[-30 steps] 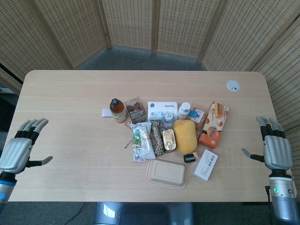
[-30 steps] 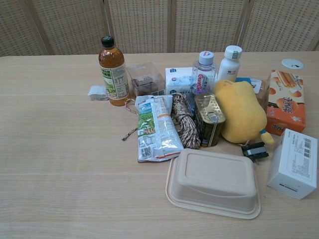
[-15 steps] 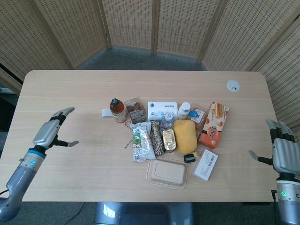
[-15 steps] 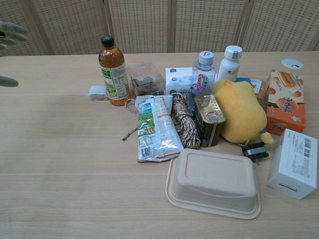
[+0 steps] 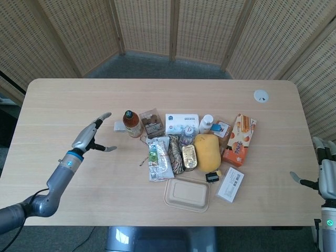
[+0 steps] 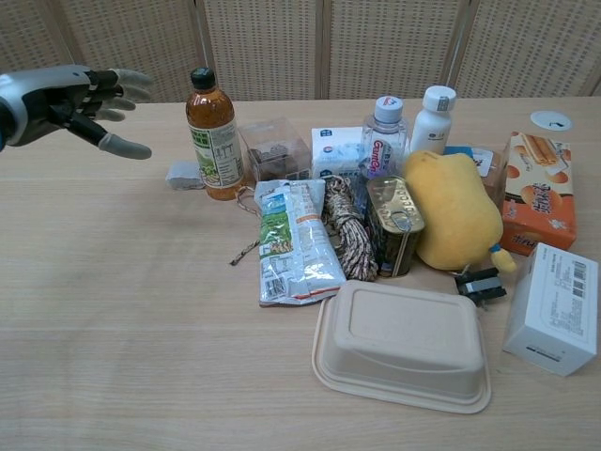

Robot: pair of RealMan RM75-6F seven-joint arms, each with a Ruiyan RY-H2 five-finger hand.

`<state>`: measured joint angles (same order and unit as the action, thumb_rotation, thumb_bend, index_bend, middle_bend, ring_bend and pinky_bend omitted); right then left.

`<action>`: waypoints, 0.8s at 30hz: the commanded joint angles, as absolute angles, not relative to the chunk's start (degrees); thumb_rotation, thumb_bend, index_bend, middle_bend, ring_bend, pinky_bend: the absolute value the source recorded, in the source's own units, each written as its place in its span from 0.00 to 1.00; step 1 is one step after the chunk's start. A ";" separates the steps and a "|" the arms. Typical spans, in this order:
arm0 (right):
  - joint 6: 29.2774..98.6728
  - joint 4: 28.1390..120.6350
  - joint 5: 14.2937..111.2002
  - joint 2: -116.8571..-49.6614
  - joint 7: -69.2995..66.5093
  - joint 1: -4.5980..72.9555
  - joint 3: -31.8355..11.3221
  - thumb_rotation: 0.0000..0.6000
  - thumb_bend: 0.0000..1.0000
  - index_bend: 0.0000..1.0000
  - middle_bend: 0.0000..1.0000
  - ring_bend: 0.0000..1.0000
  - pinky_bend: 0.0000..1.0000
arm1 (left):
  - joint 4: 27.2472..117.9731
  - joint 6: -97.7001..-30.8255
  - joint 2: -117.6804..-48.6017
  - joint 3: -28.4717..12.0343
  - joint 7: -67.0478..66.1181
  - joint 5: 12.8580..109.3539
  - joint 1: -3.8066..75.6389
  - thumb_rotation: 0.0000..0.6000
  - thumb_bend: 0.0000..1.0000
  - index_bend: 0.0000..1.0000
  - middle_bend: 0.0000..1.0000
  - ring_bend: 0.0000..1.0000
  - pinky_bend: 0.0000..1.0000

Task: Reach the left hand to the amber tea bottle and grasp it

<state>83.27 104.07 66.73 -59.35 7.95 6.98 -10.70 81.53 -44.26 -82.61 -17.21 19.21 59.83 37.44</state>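
Note:
The amber tea bottle (image 5: 132, 123) (image 6: 213, 134) stands upright at the left end of the clutter, with a black cap and a green and white label. My left hand (image 5: 92, 134) (image 6: 70, 101) hovers above the table just left of the bottle, open, fingers spread toward it and a gap between them. It holds nothing. My right hand (image 5: 328, 170) is open at the table's far right edge, partly cut off in the head view and absent from the chest view.
A small white packet (image 6: 183, 175) lies beside the bottle's base on its left. A clear box of brown pieces (image 6: 274, 148) touches its right side. A green snack bag (image 6: 294, 242), rope bundle (image 6: 349, 228), tin can (image 6: 393, 225), yellow plush (image 6: 455, 210) and lidded tray (image 6: 404, 345) crowd the middle.
My left hand has swung from the table's left edge inward and forward to just beside the bottle. My right hand has drawn back toward the lower right edge.

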 commanded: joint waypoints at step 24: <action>86.19 108.09 64.04 -54.42 6.82 3.30 -11.73 0.90 0.00 0.00 0.00 0.00 0.00 | 48.17 -44.57 -109.40 -24.70 30.20 58.83 47.64 1.00 0.31 0.47 0.56 0.62 0.14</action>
<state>86.19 108.08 64.04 -54.42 6.84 3.31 -11.73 49.57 -43.65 -108.08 -23.95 29.96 59.06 47.23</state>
